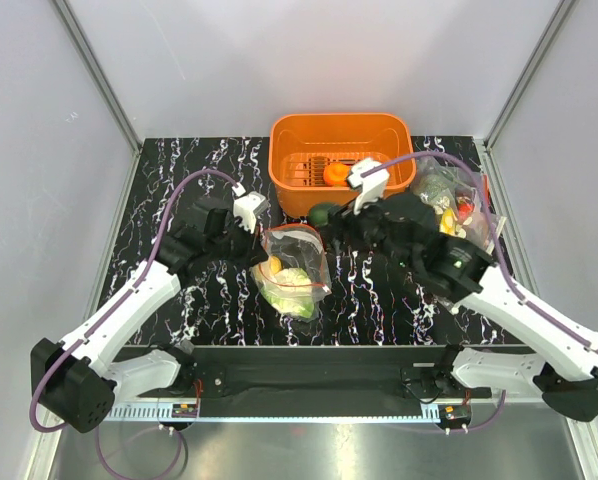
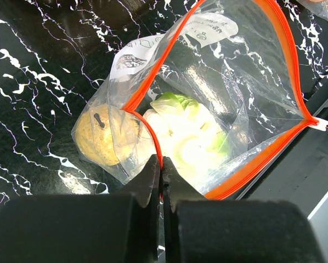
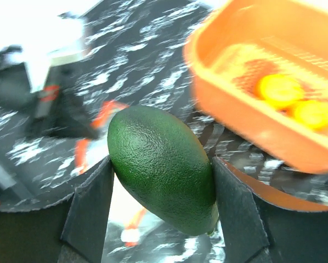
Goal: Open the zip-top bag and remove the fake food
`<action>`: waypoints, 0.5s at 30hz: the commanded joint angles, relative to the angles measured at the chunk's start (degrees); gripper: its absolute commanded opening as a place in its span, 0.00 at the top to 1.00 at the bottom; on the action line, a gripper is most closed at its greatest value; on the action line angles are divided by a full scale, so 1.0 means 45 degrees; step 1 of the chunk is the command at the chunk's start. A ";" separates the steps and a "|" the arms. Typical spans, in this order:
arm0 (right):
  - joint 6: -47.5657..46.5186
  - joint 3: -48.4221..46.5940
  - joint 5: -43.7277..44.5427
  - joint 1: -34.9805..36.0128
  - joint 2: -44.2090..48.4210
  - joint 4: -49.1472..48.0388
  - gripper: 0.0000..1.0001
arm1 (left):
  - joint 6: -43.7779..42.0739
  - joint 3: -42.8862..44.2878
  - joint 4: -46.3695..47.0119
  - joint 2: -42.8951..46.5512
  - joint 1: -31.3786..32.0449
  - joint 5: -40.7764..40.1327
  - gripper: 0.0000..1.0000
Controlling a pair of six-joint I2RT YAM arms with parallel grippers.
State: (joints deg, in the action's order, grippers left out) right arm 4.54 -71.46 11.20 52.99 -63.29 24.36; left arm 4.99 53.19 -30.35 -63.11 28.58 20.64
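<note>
The clear zip-top bag (image 1: 292, 266) lies open mid-table, its red-orange zip strip (image 2: 287, 66) gaping. Inside it are a white-green cauliflower (image 2: 188, 137) and a yellow round fruit (image 2: 106, 134). My left gripper (image 2: 162, 167) is shut on the bag's zip edge at its left side (image 1: 254, 245). My right gripper (image 3: 163, 175) is shut on the dark green avocado (image 3: 161, 167) and holds it in the air (image 1: 322, 214) between the bag and the orange basket (image 1: 284, 160). Two orange fruits lie in the basket.
Two other clear bags with mixed pieces (image 1: 449, 195) lie at the right, beside the basket. The basket stands at the back centre. Grey walls enclose the black marbled table (image 1: 179, 170).
</note>
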 commanded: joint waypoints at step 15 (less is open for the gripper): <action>-0.2493 -0.2183 -0.2365 -0.7045 -0.2084 -0.0666 0.73 | 0.0140 0.0270 0.0338 0.0568 0.0036 0.0393 1.00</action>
State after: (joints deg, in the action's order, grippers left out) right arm -5.17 -76.90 8.99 25.76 -67.90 26.57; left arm 5.02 53.19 -30.35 -62.37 28.58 20.88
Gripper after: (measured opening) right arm 0.731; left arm 0.012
